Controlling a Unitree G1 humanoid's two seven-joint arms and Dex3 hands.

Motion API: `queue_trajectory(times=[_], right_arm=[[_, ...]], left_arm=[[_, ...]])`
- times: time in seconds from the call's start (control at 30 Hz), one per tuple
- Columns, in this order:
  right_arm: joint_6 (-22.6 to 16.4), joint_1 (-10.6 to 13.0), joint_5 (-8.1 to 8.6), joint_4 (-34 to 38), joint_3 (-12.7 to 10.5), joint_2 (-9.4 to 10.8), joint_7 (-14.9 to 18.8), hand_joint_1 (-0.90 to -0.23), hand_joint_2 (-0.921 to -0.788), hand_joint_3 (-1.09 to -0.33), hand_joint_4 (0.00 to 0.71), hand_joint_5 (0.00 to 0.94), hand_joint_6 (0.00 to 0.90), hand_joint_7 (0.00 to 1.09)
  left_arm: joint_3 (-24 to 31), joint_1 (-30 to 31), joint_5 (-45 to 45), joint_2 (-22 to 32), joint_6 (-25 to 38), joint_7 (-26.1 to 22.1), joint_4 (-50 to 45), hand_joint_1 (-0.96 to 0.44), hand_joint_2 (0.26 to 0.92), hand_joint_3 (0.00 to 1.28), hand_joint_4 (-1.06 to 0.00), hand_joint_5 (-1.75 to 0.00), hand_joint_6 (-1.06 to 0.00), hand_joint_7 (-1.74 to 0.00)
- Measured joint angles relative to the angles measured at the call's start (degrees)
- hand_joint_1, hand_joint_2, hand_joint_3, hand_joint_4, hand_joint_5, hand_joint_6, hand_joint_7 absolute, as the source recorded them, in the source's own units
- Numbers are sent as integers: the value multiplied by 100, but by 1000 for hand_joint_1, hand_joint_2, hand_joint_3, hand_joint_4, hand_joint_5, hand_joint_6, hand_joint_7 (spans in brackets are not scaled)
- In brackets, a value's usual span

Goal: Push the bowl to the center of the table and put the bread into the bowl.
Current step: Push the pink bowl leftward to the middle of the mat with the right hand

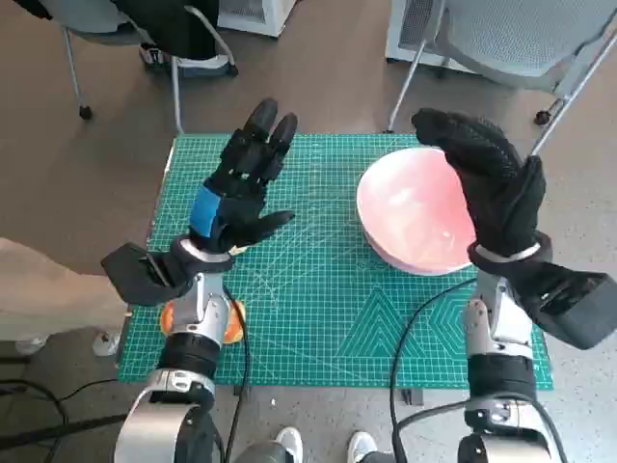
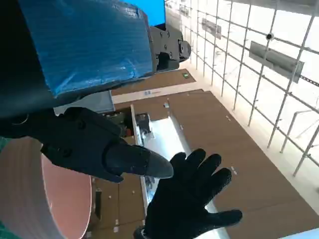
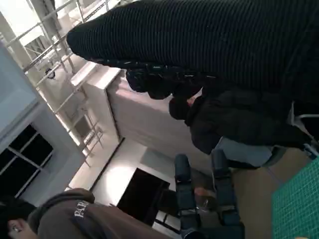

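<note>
Bowl (image 1: 416, 214): pink, upright on the green cutting mat (image 1: 318, 318), toward the mat's right and far part, off its middle. Nothing visible inside it.
Right hand (image 1: 494, 183): black knitted glove, raised over the bowl's right rim, fingers apart and stretched toward the far side; holds nothing. The palm does not touch the rim. In the left wrist view the same glove (image 2: 192, 199) shows with its fingers fanned out.
Left hand (image 1: 241, 188): black with blue tape on its back, lifted above the mat's left part, well apart from the bowl. Fingers extended and close together, thumb out to the side; nothing in it.
Left hand fingers (image 2: 99, 149): dark, bare of any object in the left wrist view, with the bowl's pink side (image 2: 55, 204) beside them.
Bread (image 1: 231, 323): only an orange-brown bit shows at the mat's near left edge, mostly hidden under the left forearm; on the mat, not in the bowl.
Mat: lies flat over the small table.
Chair (image 1: 521, 39): grey, beyond the table on the right.
Person (image 3: 234, 119): dark jacket, seen in the right wrist view; a second person (image 3: 75, 219) in a brown hooded top at that picture's corner.
</note>
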Motion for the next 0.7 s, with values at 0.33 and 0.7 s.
queue_trajectory(times=[0.33, 0.7], right_arm=[[0, -4, -15, -3, 5, 0, -4, -621, -921, -677, 235, 0, 90, 441], [0, -6, -88, -4, 15, -1, -41, -621, -921, -680, 233, 0, 88, 443]], left_arm=[[-18, -39, 13, 22, -60, 60, 30, -408, 921, 88, 1, 1, -133, -7], [-30, -40, 19, 26, -82, 99, 33, -434, 921, 94, 0, 0, -144, -11]])
